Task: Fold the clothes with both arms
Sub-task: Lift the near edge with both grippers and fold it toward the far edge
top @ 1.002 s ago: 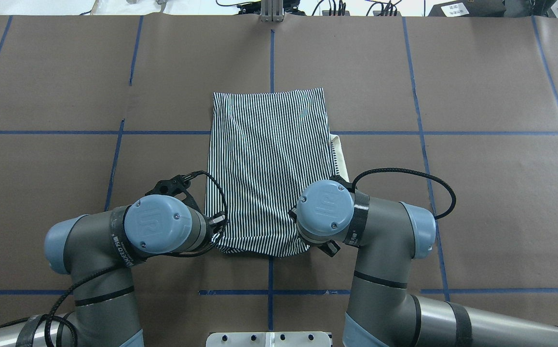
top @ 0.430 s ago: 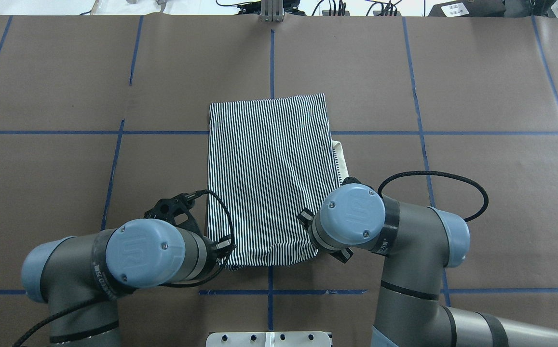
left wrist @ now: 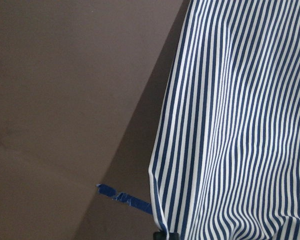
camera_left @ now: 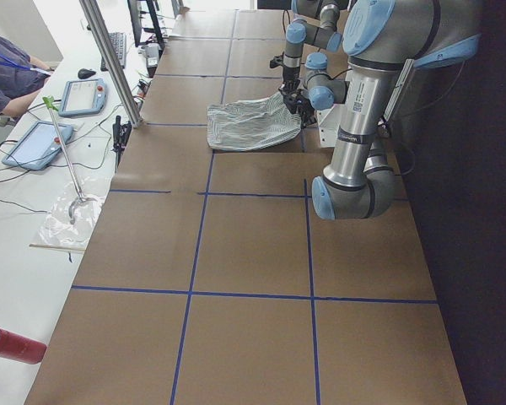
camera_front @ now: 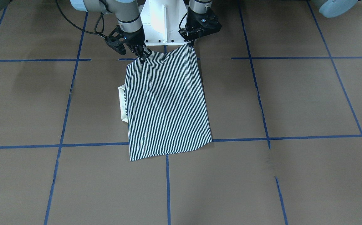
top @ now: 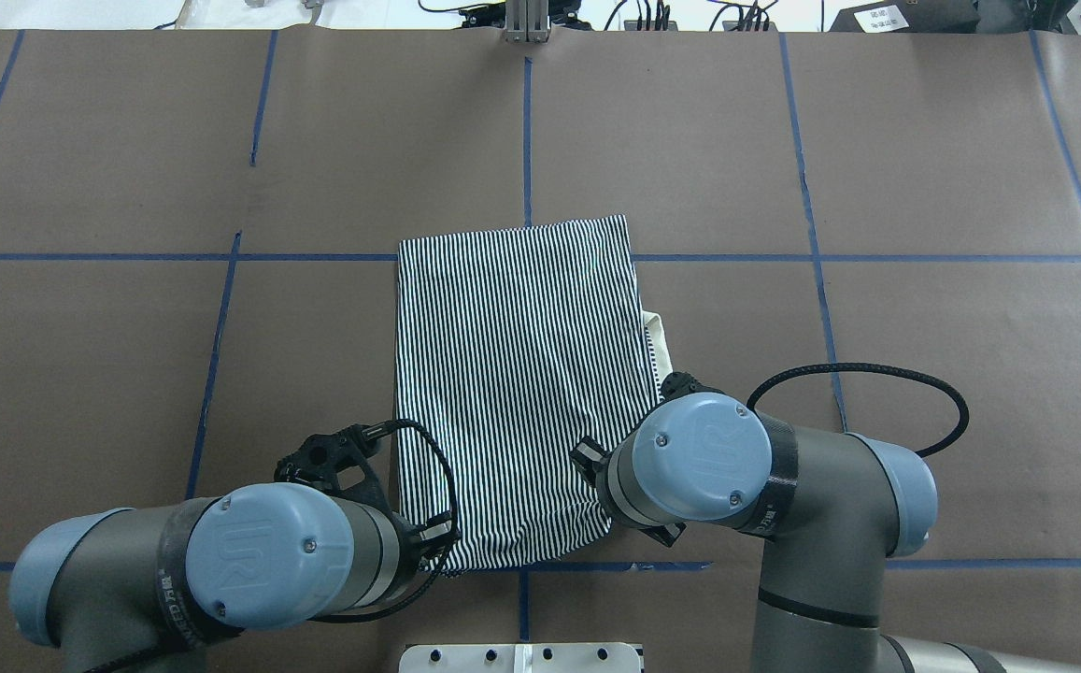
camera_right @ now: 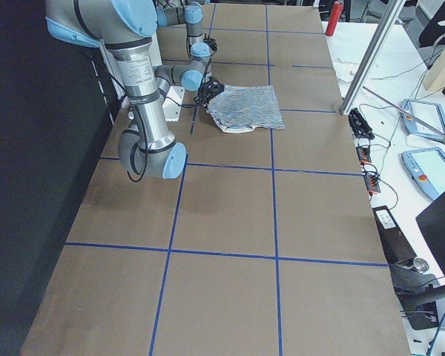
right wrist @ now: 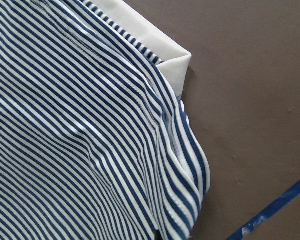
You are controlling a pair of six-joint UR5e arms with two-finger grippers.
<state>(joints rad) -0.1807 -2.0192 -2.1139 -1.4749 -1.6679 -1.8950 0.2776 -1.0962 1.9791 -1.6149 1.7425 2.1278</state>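
The striped polo shirt (top: 517, 374) lies folded into a tall rectangle on the brown table (top: 876, 187), and its cream collar (top: 656, 327) pokes out at its right side. Its near edge is lifted off the table at both corners. My left gripper (camera_front: 189, 43) is shut on the near left corner. My right gripper (camera_front: 142, 58) is shut on the near right corner. In the overhead view both wrists hide the fingers. The left wrist view shows the striped cloth (left wrist: 240, 125) hanging over the table, and the right wrist view shows the cloth and collar (right wrist: 160, 47).
The white pedestal (camera_front: 162, 22) stands just behind the grippers. Blue tape lines (top: 783, 257) grid the table. Beyond the far edge are tablets (camera_left: 83, 94), cables and a metal post (camera_left: 110, 59). A person (camera_left: 8, 76) sits there, and a red cylinder (camera_left: 13, 346) lies nearby.
Both arms have drawn back toward the robot's base, dragging the shirt with them. Its far edge has slid nearer to the robot. Both grips have held.
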